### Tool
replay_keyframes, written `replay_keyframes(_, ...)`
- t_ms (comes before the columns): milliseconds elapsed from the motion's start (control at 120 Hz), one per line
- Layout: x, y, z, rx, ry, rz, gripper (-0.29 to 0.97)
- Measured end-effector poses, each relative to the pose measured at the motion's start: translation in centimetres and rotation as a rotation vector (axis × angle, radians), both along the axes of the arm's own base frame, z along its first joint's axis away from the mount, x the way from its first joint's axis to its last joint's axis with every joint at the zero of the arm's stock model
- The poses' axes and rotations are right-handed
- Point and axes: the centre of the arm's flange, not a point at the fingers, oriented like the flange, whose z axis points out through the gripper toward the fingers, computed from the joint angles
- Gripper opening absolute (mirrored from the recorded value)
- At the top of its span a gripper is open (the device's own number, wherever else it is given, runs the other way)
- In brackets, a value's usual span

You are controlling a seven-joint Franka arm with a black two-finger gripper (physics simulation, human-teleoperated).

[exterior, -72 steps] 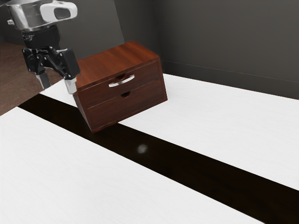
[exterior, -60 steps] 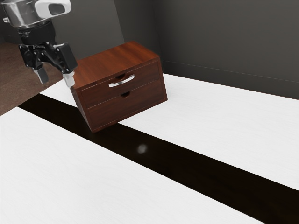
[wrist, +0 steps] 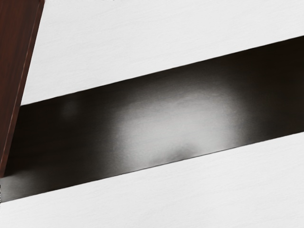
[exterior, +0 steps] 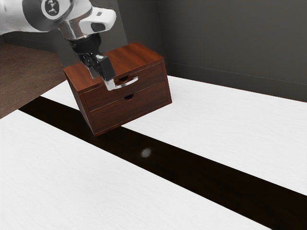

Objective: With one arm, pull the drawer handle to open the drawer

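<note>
Where the arm reaches in from the exterior view's upper left, the gripper (exterior: 108, 80) sits at the left end of the silver drawer handle (exterior: 127, 83); whether its jaws are open or closed cannot be told. The handle is on the upper drawer (exterior: 146, 76) of a small wooden two-drawer cabinet (exterior: 129, 103), and both drawer fronts look flush. The cabinet stands near the table's (exterior: 230, 124) left edge, its near corner on a glossy black stripe (exterior: 192, 167) crossing the white top. Bare tabletop lies open in front and to the exterior view's right. Dark grey walls (exterior: 230, 33) and brown floor (exterior: 24, 72) lie beyond. From the wrist, the cabinet's edge (wrist: 16, 57) meets the stripe (wrist: 166, 128).
</note>
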Motion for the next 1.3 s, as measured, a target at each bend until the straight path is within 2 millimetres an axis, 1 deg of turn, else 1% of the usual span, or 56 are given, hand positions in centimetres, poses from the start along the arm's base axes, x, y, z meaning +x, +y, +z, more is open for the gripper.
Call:
replay_keyframes(58,1.8,0.9,-2.3,0.029,0.013,-0.064,0.68)
replay_keyframes(100,2.9,1.4,-3.5,0.046,0.017,-0.108,0.68)
replay_keyframes(208,4.4,2.0,-5.1,0.083,0.009,-0.213,0.68)
replay_keyframes(242,4.7,2.8,-5.6,0.099,0.012,-0.23,0.68)
replay_keyframes(300,5.0,4.6,-6.1,0.128,0.01,-0.246,0.68)
replay_keyframes(367,4.8,6.6,-6.0,0.159,0.004,-0.258,0.68)
replay_keyframes(417,4.6,7.8,-5.8,0.178,0.001,-0.269,0.68)
replay_keyframes(450,4.6,8.1,-5.7,0.186,-0.001,-0.282,0.68)
replay_keyframes(633,4.5,8.4,-5.1,0.214,-0.006,-0.353,0.68)
replay_keyframes(850,4.9,8.0,-5.5,0.223,-0.006,-0.37,0.68)
replay_keyframes(883,5.0,8.0,-5.8,0.221,-0.004,-0.369,0.68)
replay_keyframes(967,5.4,8.1,-7.8,0.215,0.012,-0.372,0.68)
replay_keyframes(1008,5.7,8.1,-8.4,0.216,0.01,-0.372,0.68)
replay_keyframes(1192,7.2,8.5,-10.0,0.23,-0.018,-0.367,0.68)
replay_keyframes(1300,7.9,8.7,-10.4,0.241,-0.04,-0.363,0.68)
